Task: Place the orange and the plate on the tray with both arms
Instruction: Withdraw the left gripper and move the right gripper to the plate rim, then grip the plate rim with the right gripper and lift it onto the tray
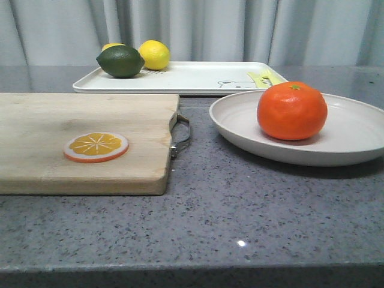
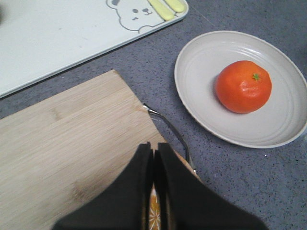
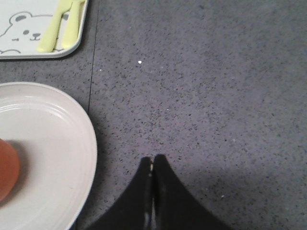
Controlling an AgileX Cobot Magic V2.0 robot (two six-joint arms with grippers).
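Note:
The orange (image 1: 292,110) rests on the off-white plate (image 1: 348,135) at the right of the grey counter; the left wrist view shows the same orange (image 2: 243,86) and plate (image 2: 201,72). Behind them lies the white tray (image 1: 192,78) with its bear drawing, whose corner appears in both wrist views (image 2: 57,33) (image 3: 19,50). My left gripper (image 2: 153,147) is shut and empty, hovering over the wooden cutting board. My right gripper (image 3: 153,159) is shut and empty above bare counter beside the plate (image 3: 53,143); a sliver of the orange (image 3: 7,167) shows there. Neither gripper appears in the front view.
A wooden cutting board (image 1: 78,141) with a metal handle (image 1: 182,137) lies at the left, carrying a flat orange slice (image 1: 96,147). A dark green lime (image 1: 120,61) and a yellow lemon (image 1: 154,54) sit on the tray's left end. Grey curtains hang behind.

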